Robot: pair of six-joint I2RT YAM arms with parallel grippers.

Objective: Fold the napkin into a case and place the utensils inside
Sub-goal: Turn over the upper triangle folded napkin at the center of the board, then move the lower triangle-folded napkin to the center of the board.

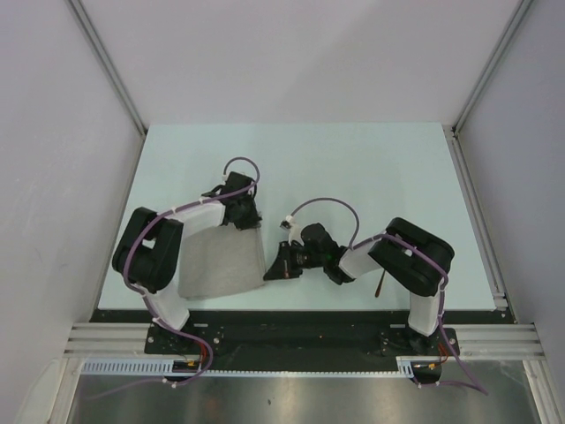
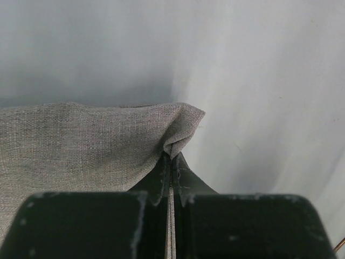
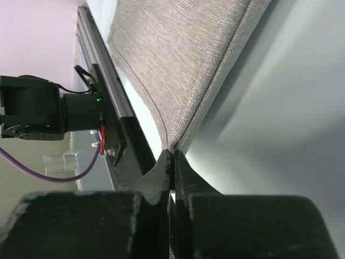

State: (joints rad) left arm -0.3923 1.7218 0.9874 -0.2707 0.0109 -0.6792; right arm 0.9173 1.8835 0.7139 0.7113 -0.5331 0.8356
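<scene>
The grey-beige napkin (image 1: 221, 261) lies on the table between the arms, its right edge lifted. My left gripper (image 1: 246, 219) is shut on the napkin's far right corner; the left wrist view shows the cloth (image 2: 81, 145) pinched between the closed jaws of that gripper (image 2: 172, 156). My right gripper (image 1: 273, 271) is shut on the near right corner; the right wrist view shows two layers of cloth (image 3: 183, 54) running into the closed jaws of that gripper (image 3: 172, 155). A sliver of the copper fork (image 1: 380, 283) shows beside the right arm. The black piece is hidden.
The pale green table (image 1: 371, 168) ends at a black front rail (image 1: 300, 315). White walls and metal frame posts close in the sides and back. The left arm's base (image 3: 32, 108) shows in the right wrist view.
</scene>
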